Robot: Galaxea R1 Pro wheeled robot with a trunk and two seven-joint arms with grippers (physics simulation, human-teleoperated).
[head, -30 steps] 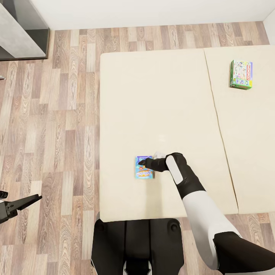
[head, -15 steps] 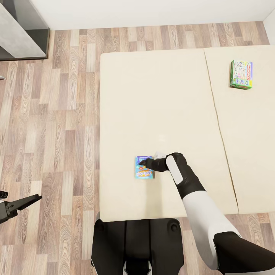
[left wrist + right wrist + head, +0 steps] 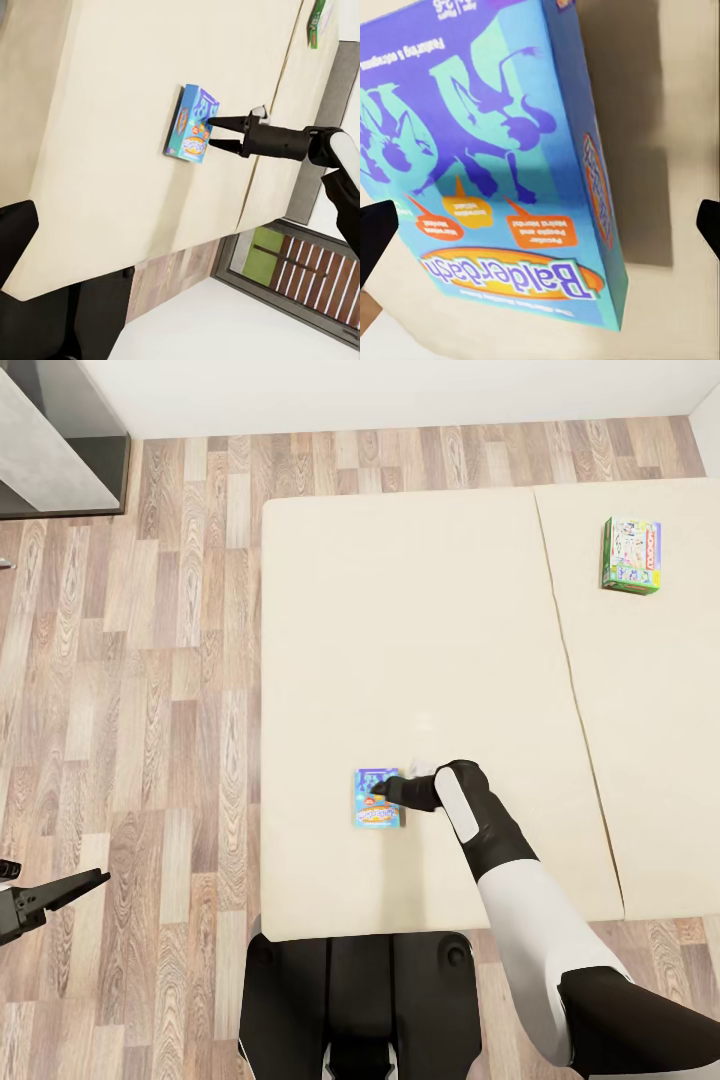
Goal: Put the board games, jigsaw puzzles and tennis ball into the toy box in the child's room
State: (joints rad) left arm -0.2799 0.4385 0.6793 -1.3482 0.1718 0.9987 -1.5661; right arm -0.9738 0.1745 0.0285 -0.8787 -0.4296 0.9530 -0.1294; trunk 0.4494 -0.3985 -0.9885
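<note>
Both board games still lie on the bed [image 3: 330, 610]: your right pincer [image 3: 382, 792] gapes over the blue-purple one [image 3: 377, 798], holding nothing; green-edged one [image 3: 631, 555] waits.

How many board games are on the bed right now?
2. The blue-purple board game lies near the bed's near edge, at the right gripper. The green-edged board game lies on the far right mattress section. Others may lie outside these views.
</note>
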